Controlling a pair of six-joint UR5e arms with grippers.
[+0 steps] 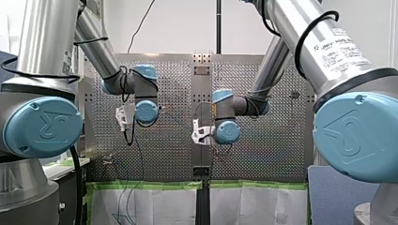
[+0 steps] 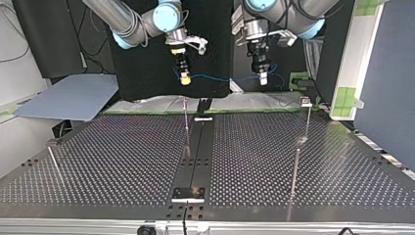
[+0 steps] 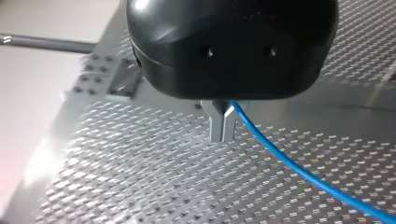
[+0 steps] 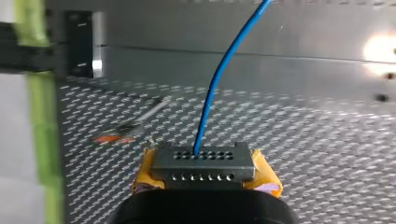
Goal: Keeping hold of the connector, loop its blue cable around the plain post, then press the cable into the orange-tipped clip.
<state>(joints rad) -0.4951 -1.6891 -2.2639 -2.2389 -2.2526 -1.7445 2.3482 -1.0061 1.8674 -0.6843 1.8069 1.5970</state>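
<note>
In the right wrist view my right gripper (image 4: 204, 169) is shut on a grey metal connector (image 4: 204, 161), its yellow pads (image 4: 145, 169) on both sides. The blue cable (image 4: 219, 79) rises out of the connector's face. An orange-tipped clip (image 4: 113, 138) stands on the perforated table ahead of this gripper and to one side. In the left wrist view my left gripper (image 3: 222, 137) has its metal fingers (image 3: 216, 123) shut on the blue cable (image 3: 299, 170), which trails away over the table. In the top view the cable (image 2: 220, 78) hangs between my right gripper (image 2: 184, 78) and my left gripper (image 2: 263, 78), both high above the table.
Thin posts stand on the table in the top view: one near the middle (image 2: 186, 125), one at the right (image 2: 295, 169), one behind it with a small block on top (image 2: 306, 102), one at the far left (image 2: 53, 159). A black strip (image 2: 195, 156) runs down the middle.
</note>
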